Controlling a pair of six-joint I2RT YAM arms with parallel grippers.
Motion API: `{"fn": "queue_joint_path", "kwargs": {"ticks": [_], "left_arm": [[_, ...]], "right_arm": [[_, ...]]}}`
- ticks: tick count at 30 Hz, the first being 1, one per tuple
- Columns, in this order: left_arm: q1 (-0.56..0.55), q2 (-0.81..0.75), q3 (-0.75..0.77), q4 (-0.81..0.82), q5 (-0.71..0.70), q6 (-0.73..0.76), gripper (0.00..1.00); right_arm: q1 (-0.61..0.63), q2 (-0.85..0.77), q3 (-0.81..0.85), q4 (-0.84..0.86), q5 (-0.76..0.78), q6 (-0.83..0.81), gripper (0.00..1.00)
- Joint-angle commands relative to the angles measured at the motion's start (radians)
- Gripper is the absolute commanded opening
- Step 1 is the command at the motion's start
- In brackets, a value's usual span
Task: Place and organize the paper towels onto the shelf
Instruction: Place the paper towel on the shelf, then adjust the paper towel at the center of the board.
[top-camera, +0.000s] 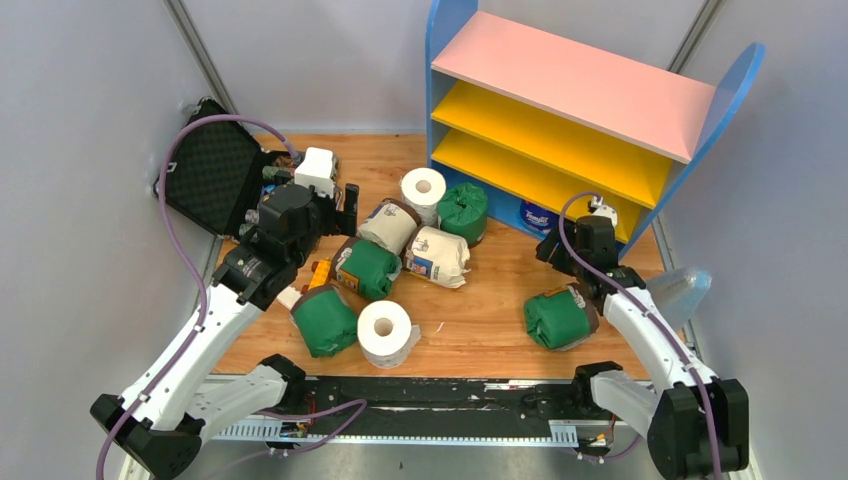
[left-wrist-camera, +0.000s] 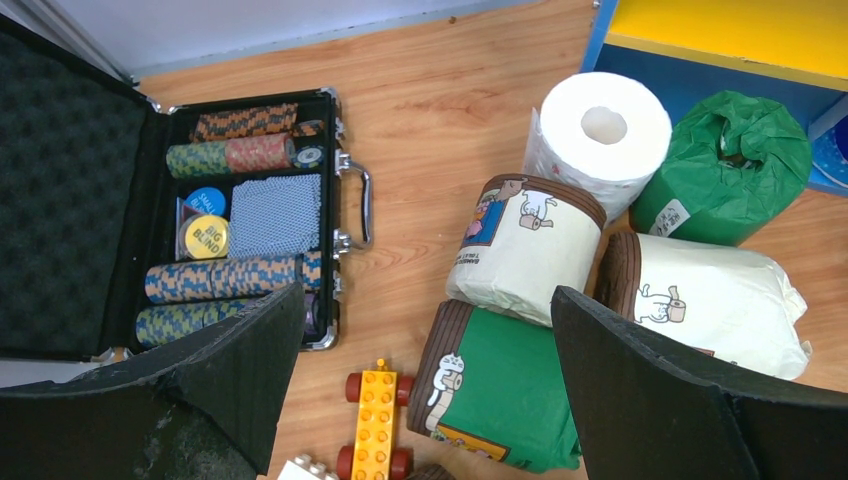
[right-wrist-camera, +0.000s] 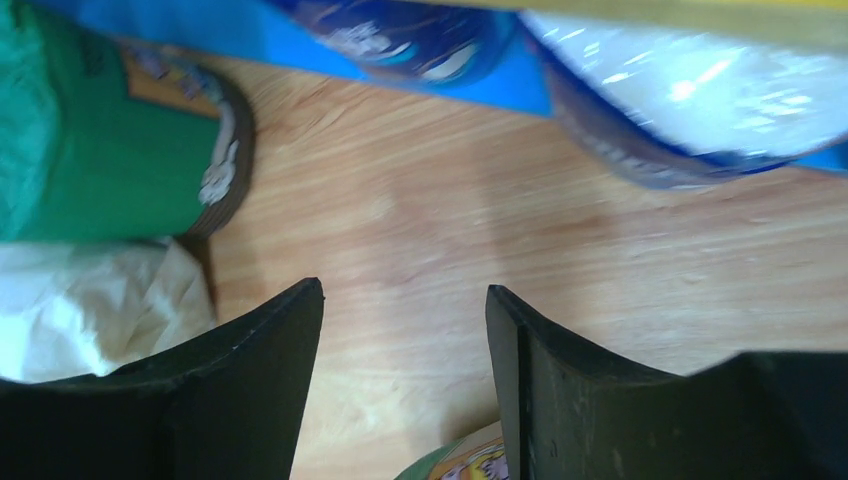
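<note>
The shelf (top-camera: 575, 75) stands at the back right, with a blue-and-white roll (top-camera: 538, 215) under its lowest yellow board. Several paper towel rolls lie on the wooden table: bare white ones (top-camera: 424, 190) (top-camera: 385, 333), green ones (top-camera: 463, 212) (top-camera: 367, 267) (top-camera: 324, 320) (top-camera: 557, 318) and cream ones (top-camera: 390, 226) (top-camera: 438, 256). My left gripper (top-camera: 338, 212) is open and empty, hovering above a green roll (left-wrist-camera: 510, 395) and beside a cream roll (left-wrist-camera: 520, 245). My right gripper (right-wrist-camera: 403, 288) is open and empty, low over bare table, facing the shelf's foot and two blue-and-white rolls (right-wrist-camera: 690, 90) (right-wrist-camera: 400, 40).
An open black case (top-camera: 215, 180) with poker chips (left-wrist-camera: 230, 280) lies at the left. An orange toy car (left-wrist-camera: 376, 425) sits under my left gripper. A clear-wrapped bundle (top-camera: 680, 290) lies by the shelf's right panel. Grey walls close in on both sides.
</note>
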Motion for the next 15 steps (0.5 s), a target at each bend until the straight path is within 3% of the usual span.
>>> {"fn": "queue_joint_path", "kwargs": {"ticks": [1,10,15], "left_arm": [[0.005,-0.020,0.009,0.032,0.009,-0.009,1.00],[0.005,-0.078,0.009,-0.013,0.033,-0.043,1.00],[0.006,-0.140,-0.012,-0.102,0.035,-0.070,1.00]], "right_arm": [[0.025,-0.036,0.026,-0.028,-0.224,-0.009,0.63],[0.281,-0.083,-0.043,0.150,-0.257,0.051,0.69],[0.326,-0.129,-0.145,0.407,-0.353,0.069,0.76]]}}
